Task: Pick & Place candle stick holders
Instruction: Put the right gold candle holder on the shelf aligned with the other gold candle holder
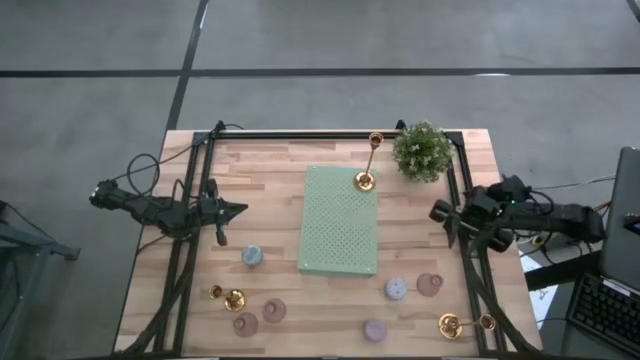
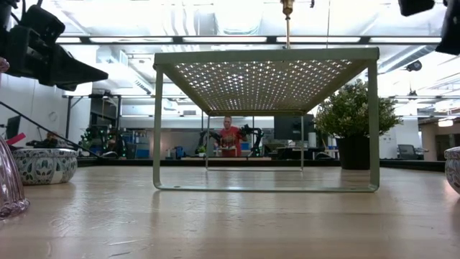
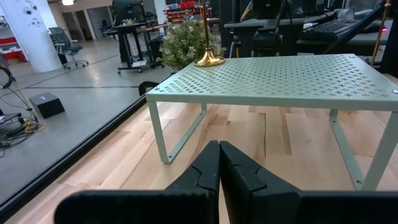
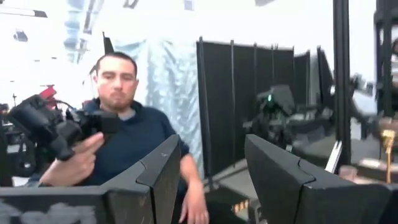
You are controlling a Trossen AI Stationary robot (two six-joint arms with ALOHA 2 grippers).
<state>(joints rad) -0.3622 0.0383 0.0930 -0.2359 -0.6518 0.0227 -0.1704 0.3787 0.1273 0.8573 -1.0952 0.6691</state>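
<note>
One tall gold holder [image 1: 367,163] on the mat [image 1: 340,222]; left claw [image 1: 240,209] closed and empty, right claw [image 1: 437,212] partly open.

We see even, bright overhead light on the worktop [image 1: 300,190], with only soft shadows. In the low view, ceiling lights [image 2: 237,18] glare nearly white. The right wrist view is washed out and blurred, and a person [image 4: 121,134] there looks soft.

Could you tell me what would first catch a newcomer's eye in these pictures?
The pale green perforated stand at the table's centre, with a tall gold candle stick holder on its far corner beside the potted plant. Small pastel and gold holders dot the near edge; the left end effector and right end effector flank the stand.
</note>
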